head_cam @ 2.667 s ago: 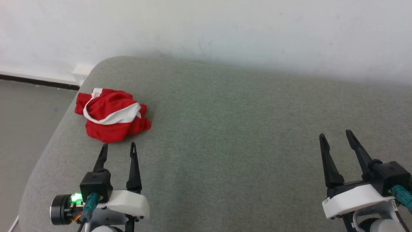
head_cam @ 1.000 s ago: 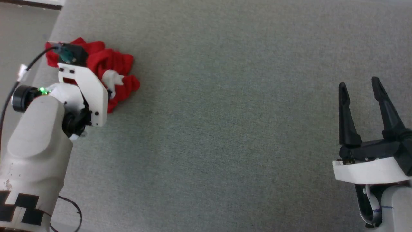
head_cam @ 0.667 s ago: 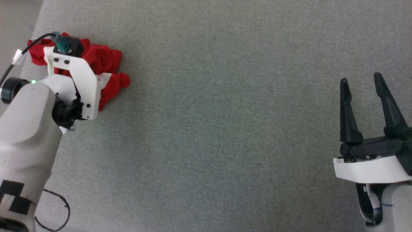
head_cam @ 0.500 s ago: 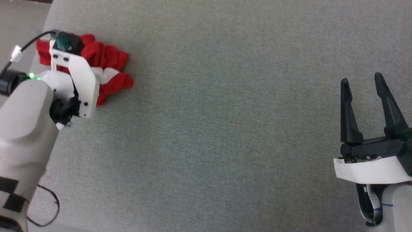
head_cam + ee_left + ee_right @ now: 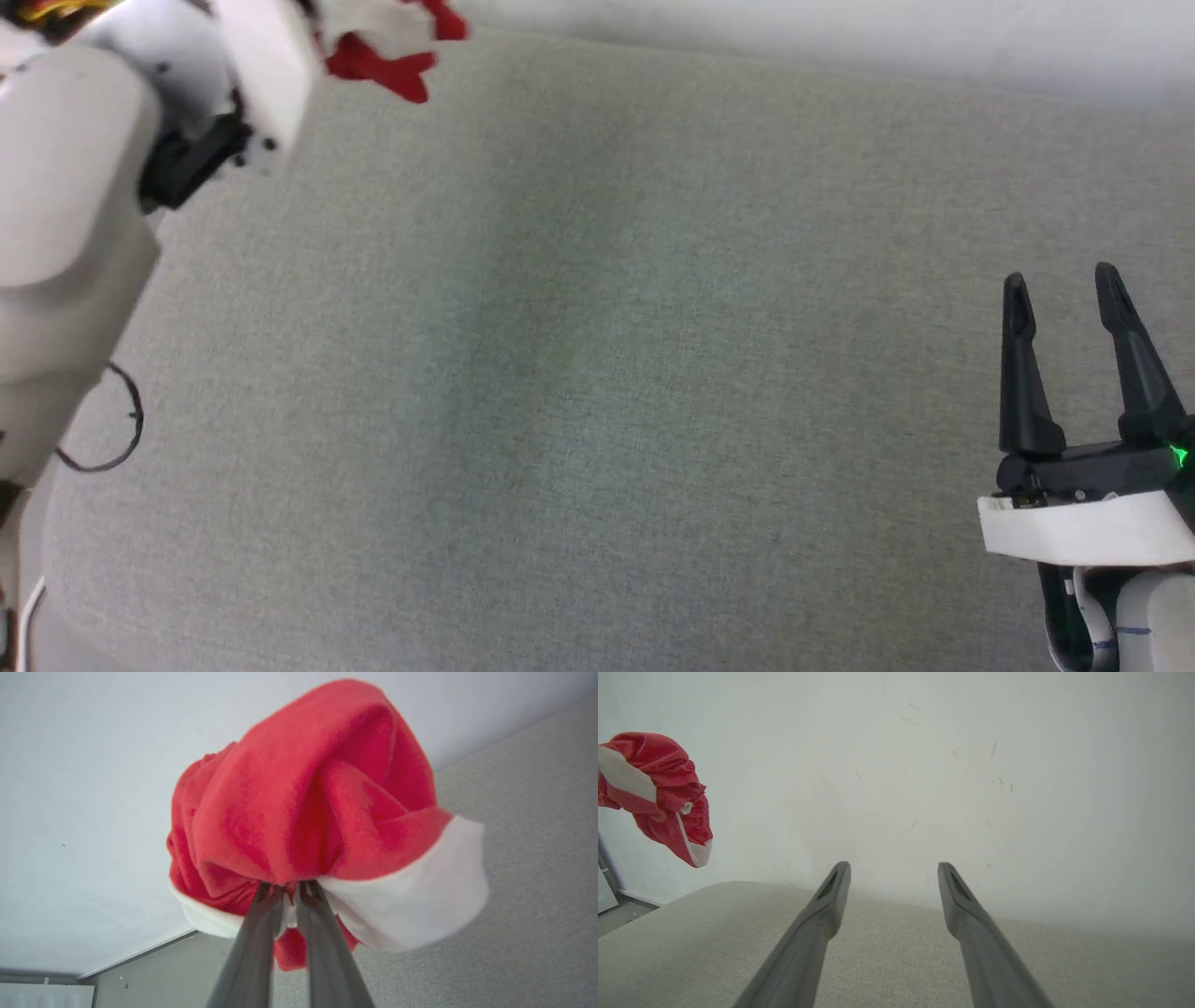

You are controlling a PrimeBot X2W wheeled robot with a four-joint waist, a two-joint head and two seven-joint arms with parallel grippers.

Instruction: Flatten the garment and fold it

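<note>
- Garment (image 5: 299,798): a bunched red bundle with white bands, hanging in the air above the far left corner of the cushion (image 5: 597,373), not touching it.
- Left gripper (image 5: 286,891): fingers pinched together on a fold beside a white band; the fabric balloons out past the tips.
- Right gripper (image 5: 1060,277): fingers spread with nothing between them, well above the cushion's near right part.
- Governing relation: the bundle lies well apart from the right gripper, up and to its left across the cushion. The left arm alone has it.
- Long axis: none readable while crumpled; one loose lobe droops toward the cushion.
- Judgement: either the bundle comes toward the cushion's centre or the right gripper crosses over before a second edge can be pinched and spread.
</note>
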